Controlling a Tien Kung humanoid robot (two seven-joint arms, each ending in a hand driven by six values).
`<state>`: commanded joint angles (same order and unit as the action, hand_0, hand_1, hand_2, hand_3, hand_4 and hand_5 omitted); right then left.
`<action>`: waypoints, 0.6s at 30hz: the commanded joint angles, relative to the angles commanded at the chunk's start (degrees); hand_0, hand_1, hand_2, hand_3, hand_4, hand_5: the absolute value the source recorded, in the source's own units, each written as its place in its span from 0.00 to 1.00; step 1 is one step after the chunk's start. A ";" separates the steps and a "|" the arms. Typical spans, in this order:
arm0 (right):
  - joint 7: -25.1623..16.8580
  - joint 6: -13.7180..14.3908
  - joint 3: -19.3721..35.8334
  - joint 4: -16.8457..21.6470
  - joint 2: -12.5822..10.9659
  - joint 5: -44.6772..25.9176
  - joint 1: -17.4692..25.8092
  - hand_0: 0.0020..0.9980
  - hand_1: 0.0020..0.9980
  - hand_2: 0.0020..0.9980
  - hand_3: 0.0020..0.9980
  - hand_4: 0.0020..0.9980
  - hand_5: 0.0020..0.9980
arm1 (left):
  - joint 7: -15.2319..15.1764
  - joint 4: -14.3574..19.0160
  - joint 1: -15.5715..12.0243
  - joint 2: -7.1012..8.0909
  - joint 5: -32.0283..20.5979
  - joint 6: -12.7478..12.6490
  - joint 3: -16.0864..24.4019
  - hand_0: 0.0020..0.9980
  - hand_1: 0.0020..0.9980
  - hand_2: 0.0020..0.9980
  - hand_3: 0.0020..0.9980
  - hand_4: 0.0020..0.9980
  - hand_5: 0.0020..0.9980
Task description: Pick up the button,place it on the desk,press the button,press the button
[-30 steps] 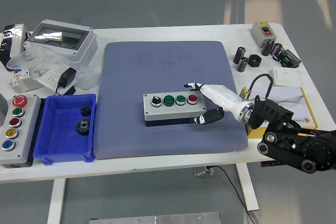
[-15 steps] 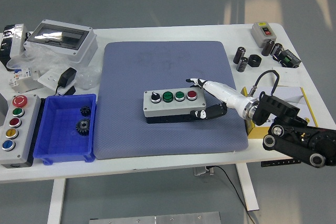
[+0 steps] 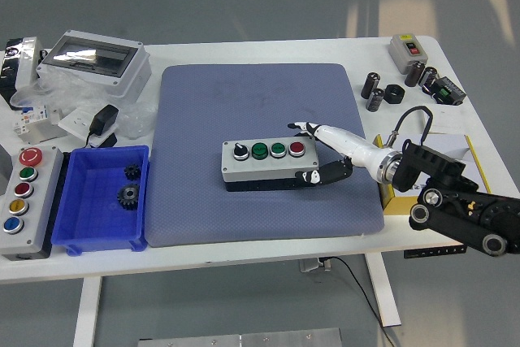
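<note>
— Where do we find the grey four-button control box [image 3: 266,161]?

— It lies flat near the middle of the blue-grey padded mat [image 3: 260,103] on the white table [image 3: 244,256], with a black knob at its left, two green buttons, and a red button at its right end.

— And our right hand [image 3: 325,154]?

— It reaches in from the right, just beside the box's right end. We see the white fingers [image 3: 305,127] spread apart behind the far right corner and the dark thumb [image 3: 318,175] at the near right corner, bracketing the end; we cannot tell whether they touch it.

— Anything at the left?

— A blue plastic bin [image 3: 73,233] holding two dark gears [image 3: 128,194], beside a larger grey five-button box [image 3: 23,201].
</note>
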<state>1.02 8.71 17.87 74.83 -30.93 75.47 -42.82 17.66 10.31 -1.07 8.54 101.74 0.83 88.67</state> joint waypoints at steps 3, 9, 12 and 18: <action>0.15 -0.85 0.57 0.00 -0.18 -0.10 0.11 0.91 0.90 0.91 1.00 0.44 0.08 | -0.07 0.00 0.04 0.05 0.50 0.21 0.36 0.62 0.56 0.53 0.58 0.59 0.22; 0.29 -2.00 1.46 0.32 -0.67 -0.68 0.46 0.95 0.94 0.95 1.00 0.47 0.08 | -0.22 0.00 0.10 0.18 1.05 0.51 0.61 0.62 0.56 0.53 0.58 0.59 0.22; 0.35 -2.60 1.69 0.53 -0.86 -1.63 0.66 0.95 0.94 0.95 1.00 0.47 0.08 | -0.29 0.00 0.20 0.32 1.38 0.62 0.75 0.62 0.56 0.53 0.58 0.59 0.22; 0.24 -3.43 2.17 0.61 -0.90 -3.40 1.07 1.00 1.00 1.00 1.00 0.55 0.10 | -0.38 0.00 0.36 0.57 1.85 0.76 0.99 0.62 0.56 0.53 0.58 0.59 0.21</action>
<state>1.26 5.28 20.04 75.44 -31.83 72.07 -41.74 17.28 10.31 -0.71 9.10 103.59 1.59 89.66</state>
